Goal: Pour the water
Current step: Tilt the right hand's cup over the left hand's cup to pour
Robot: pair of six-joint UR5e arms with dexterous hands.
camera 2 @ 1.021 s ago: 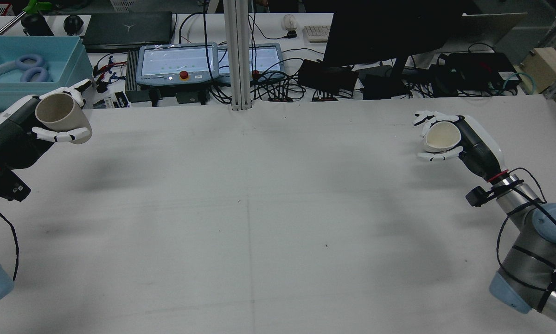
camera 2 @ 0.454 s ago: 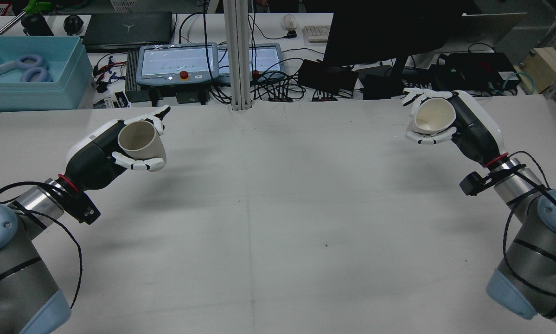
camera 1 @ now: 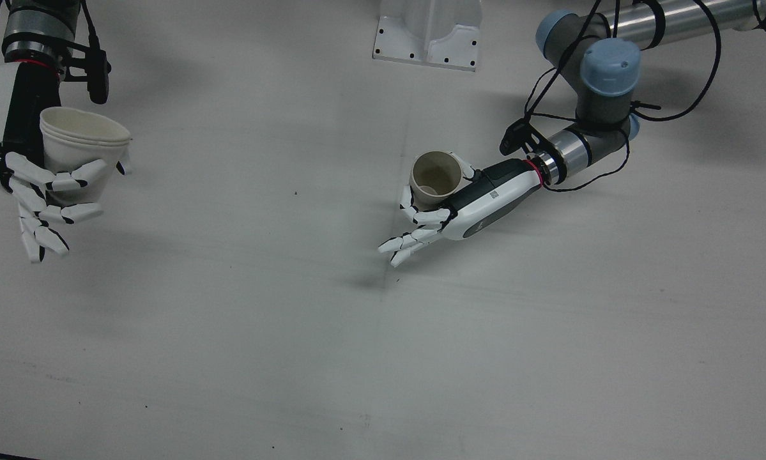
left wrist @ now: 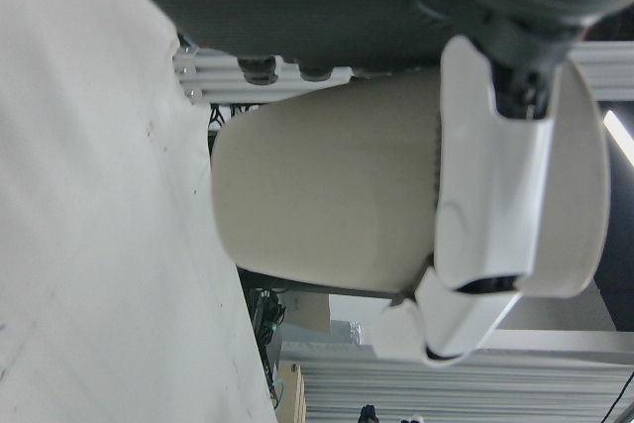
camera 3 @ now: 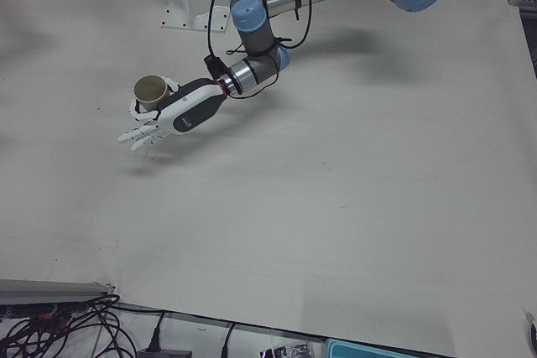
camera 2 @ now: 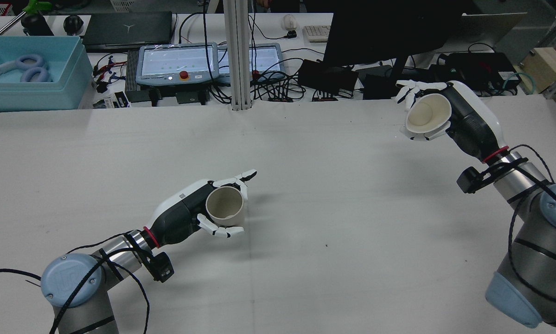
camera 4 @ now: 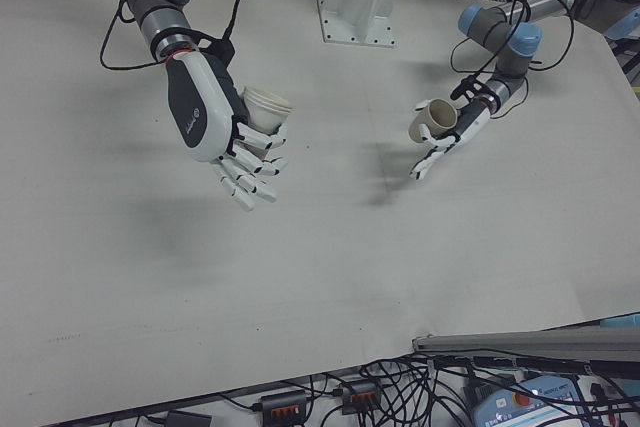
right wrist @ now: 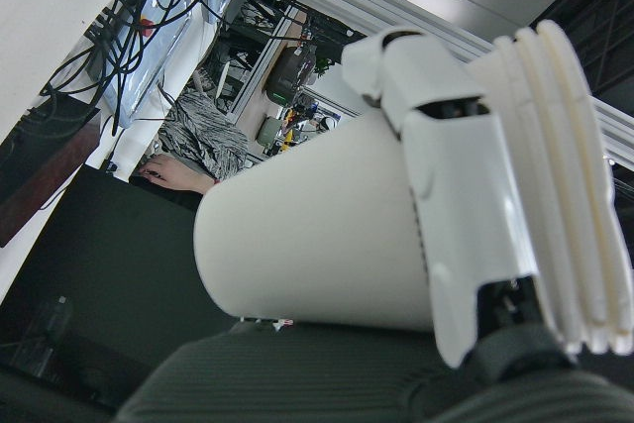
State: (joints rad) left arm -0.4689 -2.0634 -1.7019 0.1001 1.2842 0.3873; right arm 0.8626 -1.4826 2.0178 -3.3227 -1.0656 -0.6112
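**Left cup swings to mid-table, right cup lifts toward the far edge**

Since the earlier rear frames we see the left robot hand (camera 2: 208, 211) carry its beige paper cup (camera 2: 225, 205) from the table's left edge in toward the middle of the white tabletop (camera 2: 305, 260), low over the cloth. The right robot hand (camera 2: 437, 113) has risen slightly toward the far edge with its white stacked paper cups (camera 2: 425, 116).

Both hands are closed around their cups. The beige cup stands nearly upright, mouth up, its long axis roughly vertical. The white stack is tipped, with its mouth facing the rear camera and its axis slanting.

From the front we look into the beige cup (camera 1: 435, 179), but we cannot tell whether it holds any water. The layered rims of the white stack (camera 1: 82, 150) show there and in the right hand view; the rear view shows a single mouth only.
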